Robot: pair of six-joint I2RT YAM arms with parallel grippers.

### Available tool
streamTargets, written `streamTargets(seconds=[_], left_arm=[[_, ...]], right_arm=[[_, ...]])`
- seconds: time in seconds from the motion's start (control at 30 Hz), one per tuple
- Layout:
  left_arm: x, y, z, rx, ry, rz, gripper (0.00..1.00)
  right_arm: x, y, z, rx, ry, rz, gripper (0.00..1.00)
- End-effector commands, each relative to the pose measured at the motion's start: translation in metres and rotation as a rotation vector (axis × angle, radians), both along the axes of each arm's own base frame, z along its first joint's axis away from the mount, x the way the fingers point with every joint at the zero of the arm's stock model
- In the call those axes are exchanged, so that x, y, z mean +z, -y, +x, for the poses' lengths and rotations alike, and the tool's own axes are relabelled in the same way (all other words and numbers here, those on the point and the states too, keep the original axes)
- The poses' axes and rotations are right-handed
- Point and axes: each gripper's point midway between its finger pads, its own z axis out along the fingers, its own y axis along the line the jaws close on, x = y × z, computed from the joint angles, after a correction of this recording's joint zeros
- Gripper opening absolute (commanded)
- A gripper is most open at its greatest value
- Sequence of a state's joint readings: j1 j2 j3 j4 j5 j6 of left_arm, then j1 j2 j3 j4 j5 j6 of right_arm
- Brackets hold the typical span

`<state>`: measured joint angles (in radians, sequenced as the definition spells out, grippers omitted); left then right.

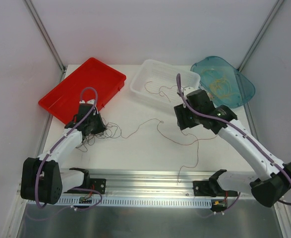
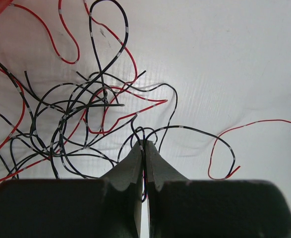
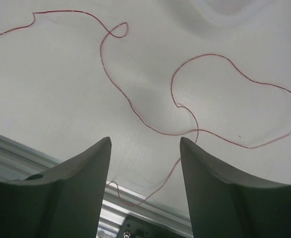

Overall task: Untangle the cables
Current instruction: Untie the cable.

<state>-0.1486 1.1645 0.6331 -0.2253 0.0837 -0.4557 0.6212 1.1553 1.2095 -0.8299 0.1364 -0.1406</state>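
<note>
mostly the cables (image 2: pixel 76 119) are thin red and black wires, looped and knotted.

1. This is a robotics lab test cell: a left arm (image 1: pixel 65 142) and a right arm (image 1: pixel 244 141) are bolted to an aluminium rail (image 1: pixel 150 181) at 6 o'clock on a white counter (image 1: pixel 135 153).
2. Plain white panels (image 1: pixel 150 29) held in metal struts (image 1: pixel 45 34) wall it in.
3. A red tray (image 1: pixel 66 94), a white tray (image 1: pixel 150 74) and a teal tray (image 1: pixel 244 89) sit at 11, 12 and 1 o'clock.
</note>
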Motion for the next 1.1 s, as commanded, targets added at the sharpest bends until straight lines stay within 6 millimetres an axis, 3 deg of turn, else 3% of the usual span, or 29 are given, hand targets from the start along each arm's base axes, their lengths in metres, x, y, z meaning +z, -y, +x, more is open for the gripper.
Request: streamTargets(seconds=[0.0,0.03,0.13,0.17,0.27,0.37,0.4,0.6,0.77,0.83,0.93,1.07], left_arm=[[0.001,0.003,-0.005,-0.036,0.0,-0.018,0.0],[0.001,0.003,-0.005,-0.036,0.002,-0.018,0.0],[0.001,0.004,-0.006,-0.036,0.001,-0.021,0.0],[0.001,0.003,-0.006,-0.036,0.001,-0.022,0.0],[0.001,0.004,-0.006,-0.039,0.0,-0.021,0.0],[0.001,0.003,-0.005,-0.036,0.003,-0.021,0.0],[0.0,0.003,-0.006,-0.037,-0.002,-0.021,0.0],[0.0,0.002,-0.007,-0.034,0.001,-0.015,0.0],[-0.001,0.001,-0.008,-0.024,0.002,-0.013,0.0],[-0.001,0.0,-0.007,-0.023,0.001,-0.011,0.0],[-0.004,-0.001,-0.007,-0.017,-0.008,-0.005,0.0],[-0.008,-0.004,-0.008,-0.004,-0.019,0.007,0.0]], right_arm=[[-0.013,-0.052,0.02,0.131,0.006,0.101,0.61],[-0.027,-0.064,0.019,0.172,-0.046,0.114,0.6],[-0.049,-0.082,0.023,0.222,-0.099,0.112,0.58],[-0.069,-0.086,0.023,0.233,-0.15,0.089,0.58],[-0.098,-0.1,0.023,0.261,-0.218,0.076,0.55],[-0.117,-0.11,0.024,0.272,-0.254,0.043,0.52],[-0.132,-0.111,0.023,0.267,-0.284,0.013,0.51],[-0.172,-0.111,0.037,0.185,-0.302,-0.08,0.45],[-0.187,-0.104,0.042,0.132,-0.286,-0.133,0.35],[-0.19,-0.099,0.042,0.123,-0.278,-0.155,0.23],[-0.185,-0.089,0.037,0.117,-0.271,-0.177,0.07],[-0.156,-0.071,0.027,0.113,-0.208,-0.173,0.01]])
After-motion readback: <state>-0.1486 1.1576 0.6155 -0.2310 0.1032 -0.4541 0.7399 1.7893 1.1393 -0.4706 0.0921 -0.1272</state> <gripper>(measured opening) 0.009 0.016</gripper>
